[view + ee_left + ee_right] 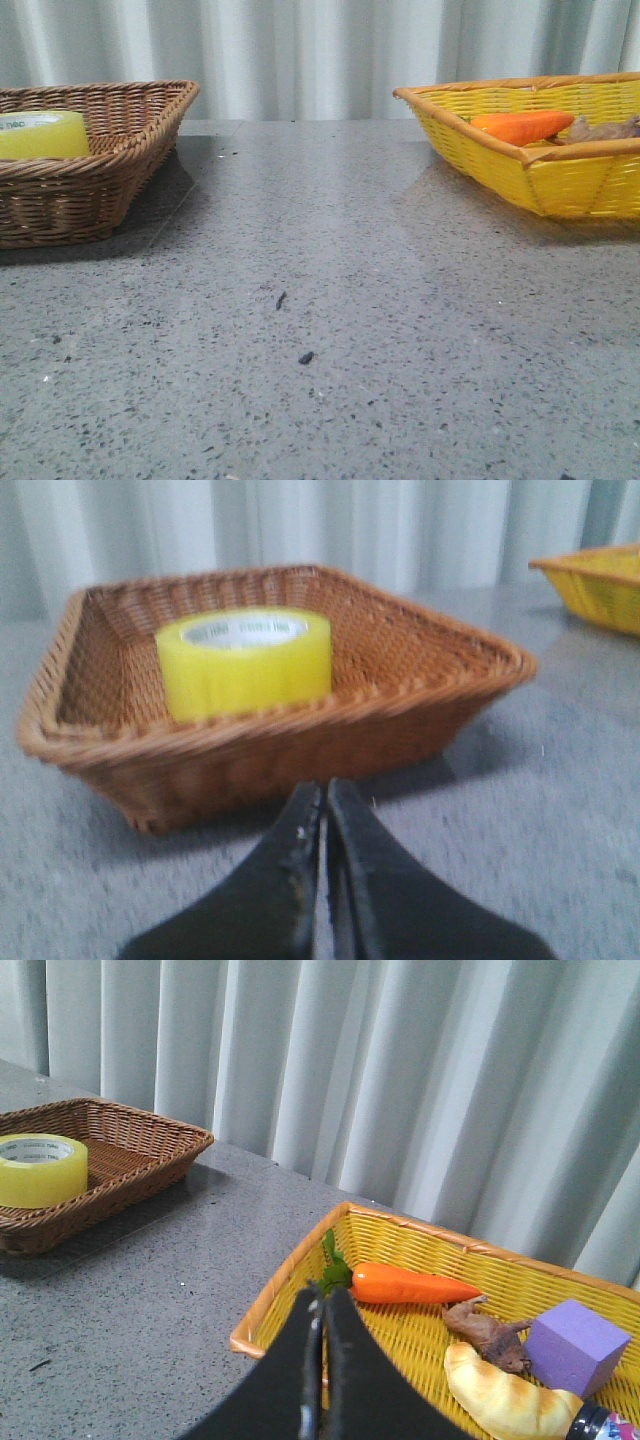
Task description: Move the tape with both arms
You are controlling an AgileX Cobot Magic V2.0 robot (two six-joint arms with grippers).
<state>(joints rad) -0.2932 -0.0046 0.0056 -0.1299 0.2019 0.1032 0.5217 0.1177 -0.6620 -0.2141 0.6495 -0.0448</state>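
The tape (pixel 245 660) is lying core-up in the left basket (pixel 420 695), just beyond the clenched left gripper (pixel 325 810); the right gripper (pixel 322 1310), also clenched, is hanging far off.

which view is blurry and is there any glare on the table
Left wrist view: soft throughout, the tape and brown basket smeared. Front view: fairly sharp, with a pale sheen on the table between the baskets and a dark shadow beside the brown one. Right wrist view: the sharpest; carrot crisp, lighting even.
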